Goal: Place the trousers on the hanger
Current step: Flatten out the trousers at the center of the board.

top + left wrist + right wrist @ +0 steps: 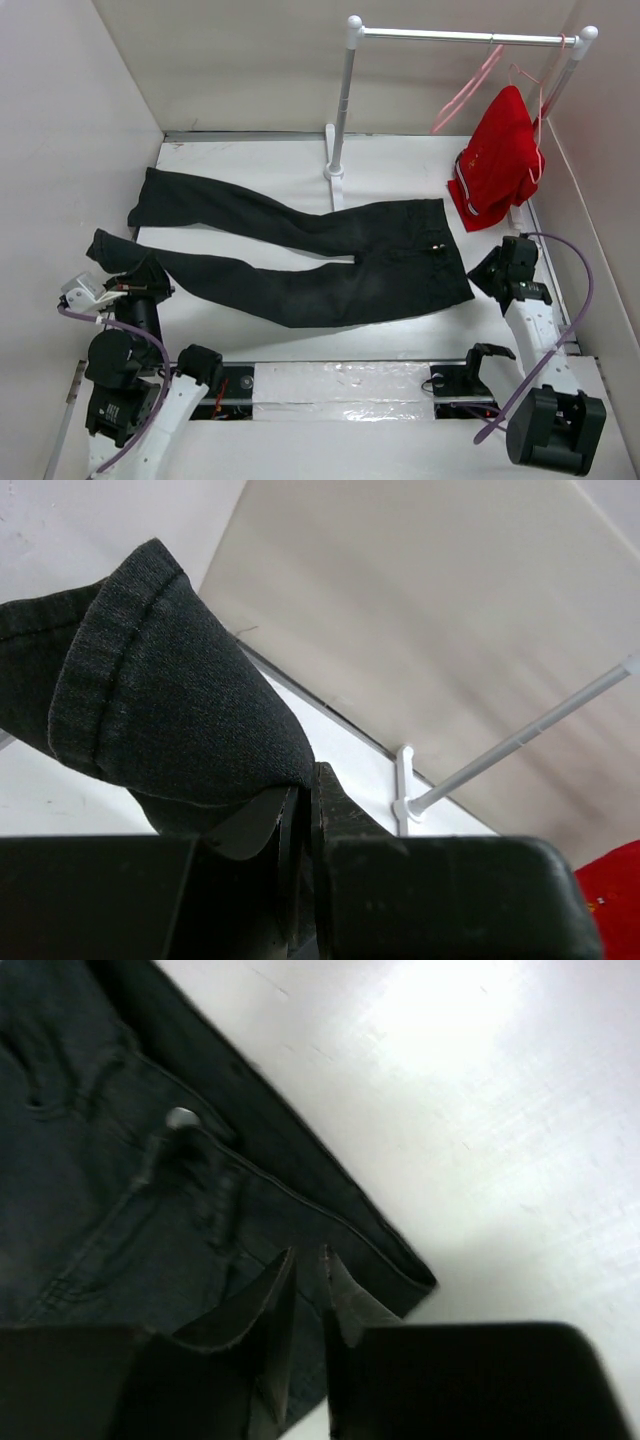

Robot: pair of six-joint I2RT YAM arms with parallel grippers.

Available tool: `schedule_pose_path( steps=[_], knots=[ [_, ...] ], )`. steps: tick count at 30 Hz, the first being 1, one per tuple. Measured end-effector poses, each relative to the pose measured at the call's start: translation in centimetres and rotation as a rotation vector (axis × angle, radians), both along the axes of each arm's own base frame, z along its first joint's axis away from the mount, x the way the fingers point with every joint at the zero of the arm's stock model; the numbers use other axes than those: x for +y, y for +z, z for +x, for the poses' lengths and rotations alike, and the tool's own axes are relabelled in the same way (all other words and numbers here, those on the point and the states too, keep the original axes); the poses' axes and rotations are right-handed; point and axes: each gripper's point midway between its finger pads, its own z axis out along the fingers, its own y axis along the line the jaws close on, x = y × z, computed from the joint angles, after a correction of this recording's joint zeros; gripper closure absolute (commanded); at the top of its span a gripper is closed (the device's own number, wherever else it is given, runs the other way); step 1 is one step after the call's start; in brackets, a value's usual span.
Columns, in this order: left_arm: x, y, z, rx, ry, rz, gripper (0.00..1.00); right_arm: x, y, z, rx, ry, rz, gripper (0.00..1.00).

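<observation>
The black trousers [330, 255] lie on the white table, waist to the right and both legs running left, with the end of the near leg held up in the air. My left gripper [138, 280] sits at the end of the near leg and is shut on its hem [170, 700], which bunches over the fingertips [308, 775]. My right gripper [492, 270] is at the near right corner of the waist. In the right wrist view its jaws [308, 1255] stand almost together over the waistband [330, 1210], and the cloth lies flat beneath. The pale-pink hanger [468, 88] hangs tilted on the rail.
A white clothes rack [342, 110] stands at the back, with its rail [460, 36] running right. A red garment [500, 160] hangs from a second thin hanger at the rail's right end. White walls close in on the left, back and right.
</observation>
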Motion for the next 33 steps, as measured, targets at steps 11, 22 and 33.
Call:
schedule_pose_path(
  steps=[11, 22, 33],
  knots=[
    [0.3, 0.3, -0.9, -0.04, -0.013, -0.025, 1.0, 2.2, -4.7, -4.9, 0.361, 0.021, 0.121, 0.39],
    [0.0, -0.4, 0.2, 0.006, -0.005, 0.0, 1.0, 3.5, -6.0, -5.7, 0.451, -0.047, 0.17, 0.82],
    [0.4, -1.0, 0.9, 0.049, 0.04, 0.015, 1.0, 0.6, -1.6, -3.2, 0.167, -0.139, 0.051, 0.96]
  ],
)
